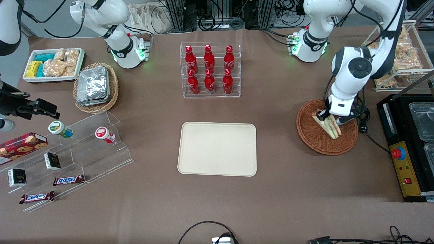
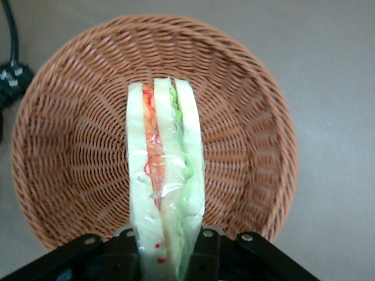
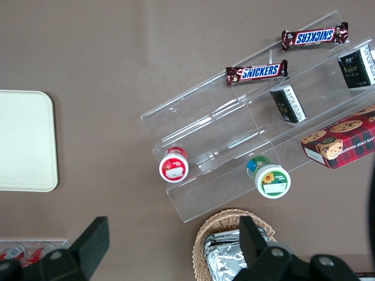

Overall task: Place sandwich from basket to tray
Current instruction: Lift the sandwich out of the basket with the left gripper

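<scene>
The sandwich (image 1: 328,124), a wrapped wedge of white bread with orange, red and green filling, is over the reddish-brown wicker basket (image 1: 310,132) toward the working arm's end of the table. My left gripper (image 1: 329,118) is raised over the basket and shut on the sandwich's end. In the left wrist view the black fingers (image 2: 208,253) press both sides of the sandwich (image 2: 167,170), which stands on edge over the basket's floor (image 2: 76,152). The cream-beige tray (image 1: 217,148) lies bare at mid-table, also seen in the right wrist view (image 3: 26,140).
A clear rack of red bottles (image 1: 210,69) stands farther from the front camera than the tray. A black machine (image 1: 408,149) and a wire rack of snack bags (image 1: 401,56) flank the basket. A clear stepped stand (image 1: 73,156) with snacks is at the parked arm's end.
</scene>
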Action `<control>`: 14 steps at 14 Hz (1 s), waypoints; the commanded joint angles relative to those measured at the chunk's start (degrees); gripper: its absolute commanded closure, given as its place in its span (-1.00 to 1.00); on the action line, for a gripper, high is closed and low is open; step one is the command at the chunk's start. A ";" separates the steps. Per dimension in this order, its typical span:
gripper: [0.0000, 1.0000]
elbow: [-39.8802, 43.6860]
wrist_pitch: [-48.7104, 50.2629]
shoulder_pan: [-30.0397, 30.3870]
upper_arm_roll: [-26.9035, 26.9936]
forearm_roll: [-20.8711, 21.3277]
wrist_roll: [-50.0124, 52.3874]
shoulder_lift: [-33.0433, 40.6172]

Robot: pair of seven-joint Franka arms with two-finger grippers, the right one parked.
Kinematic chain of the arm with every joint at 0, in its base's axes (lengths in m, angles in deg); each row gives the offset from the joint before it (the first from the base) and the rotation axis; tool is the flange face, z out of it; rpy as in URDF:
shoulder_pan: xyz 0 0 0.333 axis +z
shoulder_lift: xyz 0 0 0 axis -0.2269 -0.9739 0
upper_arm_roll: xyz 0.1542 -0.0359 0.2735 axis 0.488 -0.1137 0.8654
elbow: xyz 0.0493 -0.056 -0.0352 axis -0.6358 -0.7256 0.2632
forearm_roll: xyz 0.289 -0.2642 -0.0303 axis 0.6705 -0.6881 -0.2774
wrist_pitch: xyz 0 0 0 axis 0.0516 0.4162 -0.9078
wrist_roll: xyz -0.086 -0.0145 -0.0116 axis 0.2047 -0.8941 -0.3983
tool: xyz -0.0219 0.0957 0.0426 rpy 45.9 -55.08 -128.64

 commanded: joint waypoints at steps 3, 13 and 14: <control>0.51 0.74 1.92 -3.73 -1.27 -0.04 -13.63 3.21; 0.40 11.62 -1.07 -19.82 -1.36 -9.61 -23.31 -6.17; 0.41 14.25 -1.07 -21.14 -1.36 -10.32 -22.96 -8.80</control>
